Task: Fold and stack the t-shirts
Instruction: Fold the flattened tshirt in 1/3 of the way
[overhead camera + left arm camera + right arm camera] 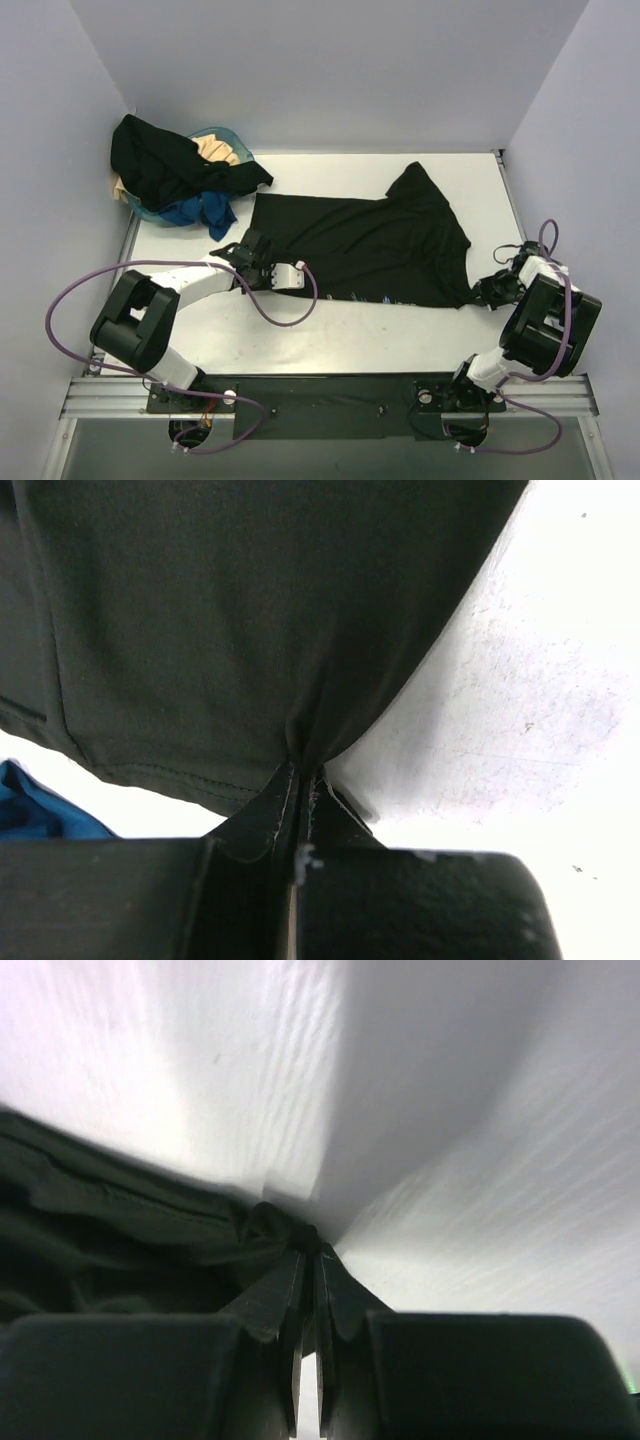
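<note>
A black t-shirt [365, 245] lies spread across the white table [330, 335], with one sleeve pointing to the far side. My left gripper [248, 252] is shut on the shirt's left edge; in the left wrist view the cloth [240, 620] bunches into the closed gripper [303, 772]. My right gripper [490, 290] is shut on the shirt's near right corner; in the right wrist view the gripper [312, 1252] pinches a small fold of the shirt [110, 1235]. A small light print shows at the shirt's near hem [385, 298].
A teal basket [150, 212] stands at the far left corner, holding another black shirt [165, 160], a cream one [218, 150] and a blue one [200, 212]. Grey walls close in on the left, back and right. A metal rail [330, 395] runs along the near edge.
</note>
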Robot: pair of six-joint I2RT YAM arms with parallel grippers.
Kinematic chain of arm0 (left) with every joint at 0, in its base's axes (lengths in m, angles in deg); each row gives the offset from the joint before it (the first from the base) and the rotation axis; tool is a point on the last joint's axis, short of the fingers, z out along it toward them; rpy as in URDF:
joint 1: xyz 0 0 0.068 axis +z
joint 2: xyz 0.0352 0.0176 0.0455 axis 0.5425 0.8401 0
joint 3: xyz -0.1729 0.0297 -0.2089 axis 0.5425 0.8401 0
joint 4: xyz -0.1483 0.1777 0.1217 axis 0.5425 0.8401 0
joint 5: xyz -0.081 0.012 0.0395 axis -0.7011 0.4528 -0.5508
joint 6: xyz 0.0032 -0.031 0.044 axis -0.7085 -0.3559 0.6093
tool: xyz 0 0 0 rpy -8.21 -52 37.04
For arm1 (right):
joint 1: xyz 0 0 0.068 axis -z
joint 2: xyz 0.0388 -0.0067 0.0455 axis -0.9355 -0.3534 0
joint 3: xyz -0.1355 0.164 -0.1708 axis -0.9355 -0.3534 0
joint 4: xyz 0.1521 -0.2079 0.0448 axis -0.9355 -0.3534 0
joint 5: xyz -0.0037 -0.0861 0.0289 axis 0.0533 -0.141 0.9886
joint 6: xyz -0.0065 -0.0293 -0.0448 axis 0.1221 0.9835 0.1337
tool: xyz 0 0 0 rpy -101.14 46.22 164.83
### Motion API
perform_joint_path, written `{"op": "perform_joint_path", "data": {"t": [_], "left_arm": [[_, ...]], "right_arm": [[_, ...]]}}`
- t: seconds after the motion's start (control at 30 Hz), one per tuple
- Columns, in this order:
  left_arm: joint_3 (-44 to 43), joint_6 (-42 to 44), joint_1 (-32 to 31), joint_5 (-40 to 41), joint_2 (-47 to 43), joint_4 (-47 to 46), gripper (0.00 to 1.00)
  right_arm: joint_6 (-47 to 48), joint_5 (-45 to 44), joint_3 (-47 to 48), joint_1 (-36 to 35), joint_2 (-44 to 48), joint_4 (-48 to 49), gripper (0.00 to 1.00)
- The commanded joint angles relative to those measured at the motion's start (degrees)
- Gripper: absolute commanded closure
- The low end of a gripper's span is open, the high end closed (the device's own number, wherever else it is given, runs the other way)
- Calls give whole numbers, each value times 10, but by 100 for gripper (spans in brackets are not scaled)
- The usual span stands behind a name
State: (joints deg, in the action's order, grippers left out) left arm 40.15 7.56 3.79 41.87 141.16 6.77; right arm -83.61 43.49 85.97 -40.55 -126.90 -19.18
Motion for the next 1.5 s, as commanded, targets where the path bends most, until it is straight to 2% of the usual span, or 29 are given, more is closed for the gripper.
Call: {"op": "perform_joint_path", "data": {"t": [0.0, 0.07, 0.2, 0.43, 0.53, 0.63, 0.67, 0.7, 0.77, 0.83, 0.97, 1.1, 1.13, 1.23, 1.3, 1.37, 1.47], "left_arm": [[-2, -18, 8, 37, -5, 79, 100], [-4, -12, 11, 37, -31, 131, 100], [-10, -44, -7, -14, -79, 237, 100], [22, -89, -26, -42, -128, 330, 100], [28, -96, -34, -39, -142, 355, 100], [21, -74, -34, -36, -149, 371, 100], [20, -69, -34, -39, -150, 374, 100], [19, -68, -34, -40, -150, 376, 100], [10, -74, -35, -46, -149, 387, 72], [-11, -74, -35, -47, -148, 414, 23], [-103, -75, -30, -39, -134, 418, 16], [-299, -141, -33, -115, -62, 392, 15], [-333, -207, -35, -150, -42, 378, 17], [-464, -365, -36, -227, 67, 308, 41], [-522, -521, -41, -310, 133, 265, 52], [-556, -617, -54, -342, 190, 211, 55], [-581, -690, -87, -333, 258, 140, 54]], "right_arm": [[-6, -18, 6, 65, 28, -27, 100], [19, -12, 29, 90, 25, -57, 100], [63, 2, 45, 102, 17, -124, 100], [62, -8, 33, 132, 37, -175, 100], [56, -8, 23, 137, 30, -180, 85], [49, -21, 18, 154, 40, -176, 82], [49, -33, 21, 161, 41, -176, 75], [52, -37, 31, 164, 42, -177, 72], [71, -29, 63, 166, 41, -178, 69], [111, -18, 112, 152, 36, -186, 69], [220, -27, 218, 53, 29, -216, 64], [282, 49, 251, -73, 17, -213, 61], [294, 50, 253, -93, 14, -210, 61], [297, 78, 234, -154, 1, -183, 64], [285, 94, 214, -161, -8, -156, 66], [284, 92, 205, -162, -23, -135, 69], [295, 118, 204, -164, -51, -108, 69]]}}
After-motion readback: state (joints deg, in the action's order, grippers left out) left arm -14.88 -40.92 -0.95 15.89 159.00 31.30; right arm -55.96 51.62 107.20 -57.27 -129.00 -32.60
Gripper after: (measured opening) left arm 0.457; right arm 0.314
